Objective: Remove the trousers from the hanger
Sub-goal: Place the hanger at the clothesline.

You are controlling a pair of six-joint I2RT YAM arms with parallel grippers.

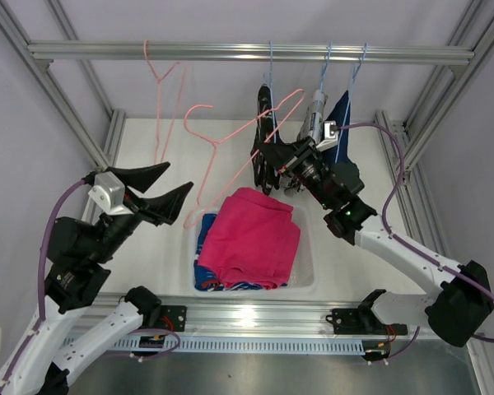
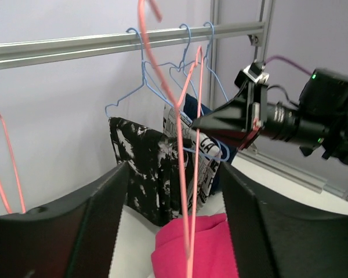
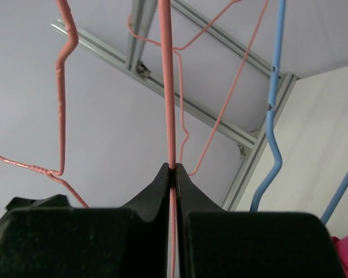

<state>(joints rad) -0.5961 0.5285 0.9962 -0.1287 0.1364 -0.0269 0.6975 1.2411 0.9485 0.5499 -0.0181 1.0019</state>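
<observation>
My right gripper [image 3: 174,169] is clamped on the thin pink wire hanger [image 3: 168,87]. Left gripper [image 1: 179,179] fingers are apart, wire showing between them. Move left in to the hanger and close on it.

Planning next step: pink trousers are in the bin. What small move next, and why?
Probably bring the left hand to the bare pink hanger the right hand clamps and close on it, so the right can let go; the pink trousers lie in the bin and the left hand is open.
</observation>
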